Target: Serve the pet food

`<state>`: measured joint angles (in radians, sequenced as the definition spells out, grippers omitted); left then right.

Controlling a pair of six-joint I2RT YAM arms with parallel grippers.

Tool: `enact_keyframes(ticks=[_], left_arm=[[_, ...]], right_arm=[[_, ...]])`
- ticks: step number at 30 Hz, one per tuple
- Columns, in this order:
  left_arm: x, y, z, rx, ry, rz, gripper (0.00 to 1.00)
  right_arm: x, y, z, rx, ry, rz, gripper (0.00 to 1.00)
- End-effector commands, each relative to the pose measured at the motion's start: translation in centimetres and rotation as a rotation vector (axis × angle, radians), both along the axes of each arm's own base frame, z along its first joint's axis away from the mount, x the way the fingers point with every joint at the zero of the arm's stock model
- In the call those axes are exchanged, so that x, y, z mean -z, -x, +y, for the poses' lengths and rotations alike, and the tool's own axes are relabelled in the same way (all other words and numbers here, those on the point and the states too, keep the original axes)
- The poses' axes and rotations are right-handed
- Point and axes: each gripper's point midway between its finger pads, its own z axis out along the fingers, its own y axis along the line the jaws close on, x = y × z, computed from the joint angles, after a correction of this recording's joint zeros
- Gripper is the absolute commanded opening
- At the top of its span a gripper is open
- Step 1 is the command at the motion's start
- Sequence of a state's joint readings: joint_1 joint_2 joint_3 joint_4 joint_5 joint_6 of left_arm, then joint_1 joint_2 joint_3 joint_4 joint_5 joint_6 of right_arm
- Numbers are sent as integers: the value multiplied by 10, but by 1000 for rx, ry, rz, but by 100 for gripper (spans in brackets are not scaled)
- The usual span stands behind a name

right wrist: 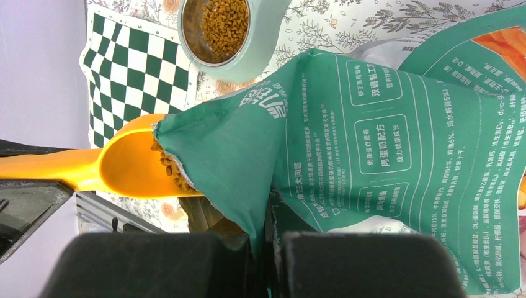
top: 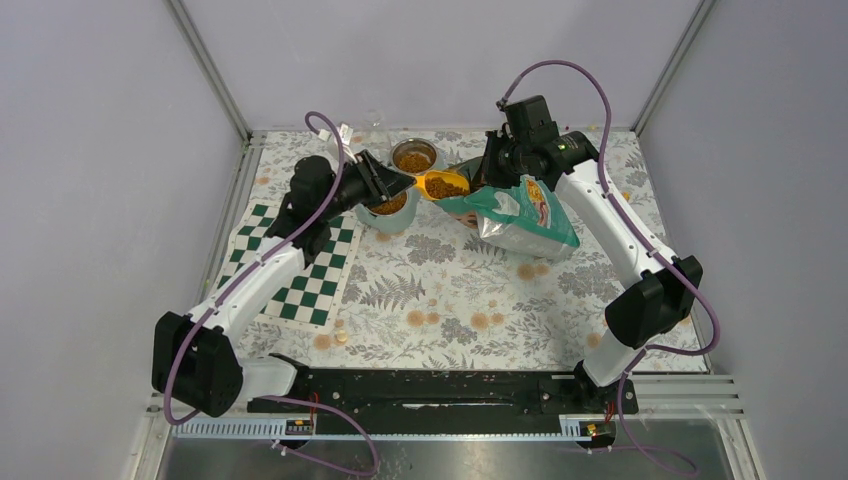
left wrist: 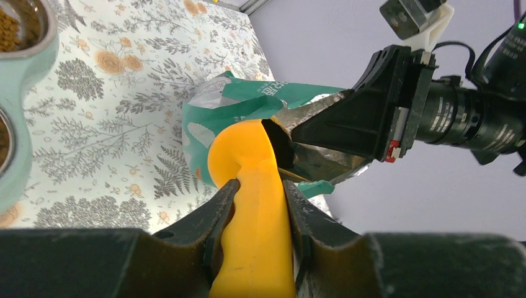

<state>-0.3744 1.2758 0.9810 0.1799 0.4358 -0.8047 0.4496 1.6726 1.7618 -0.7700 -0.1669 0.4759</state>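
Observation:
The teal-and-white pet food pouch [top: 520, 215] lies tilted on the floral mat, its open mouth to the left. My right gripper [right wrist: 268, 239] is shut on the pouch's top edge [right wrist: 260, 186]. My left gripper [left wrist: 260, 192] is shut on the handle of an orange scoop [left wrist: 257, 205]. The scoop bowl [top: 442, 185] holds brown kibble [right wrist: 170, 171] and sits at the pouch mouth. A pale green double feeder [top: 385, 218] stands just left of the scoop; both steel bowls [top: 414, 157] hold kibble [right wrist: 224, 25].
A green-and-white checkered mat [top: 300, 265] lies at the left of the floral mat [top: 440, 290]. Grey walls enclose the cell on three sides. A clear container [top: 375, 130] stands at the back behind the feeder.

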Motion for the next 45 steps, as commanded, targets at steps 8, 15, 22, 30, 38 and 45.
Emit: enact_keyframes(ticks=[8, 15, 22, 30, 38, 45], left_arm=[[1, -24, 23, -143, 311, 409, 0], [17, -22, 25, -182, 268, 561, 0], [-3, -26, 39, -272, 45, 402, 0], [-43, -24, 26, -181, -39, 36, 0], [-50, -15, 26, -139, -63, -138, 0], [-32, -19, 31, -174, 0, 9, 0]], right_arm=[[-34, 9, 4, -8, -86, -54, 0], [-35, 7, 4, -3, -89, -54, 0], [-34, 6, 5, -2, -89, -50, 0], [-32, 4, 5, -5, -83, -51, 0], [-30, 5, 6, -4, -85, -44, 0], [-30, 6, 6, -2, -90, -39, 0]])
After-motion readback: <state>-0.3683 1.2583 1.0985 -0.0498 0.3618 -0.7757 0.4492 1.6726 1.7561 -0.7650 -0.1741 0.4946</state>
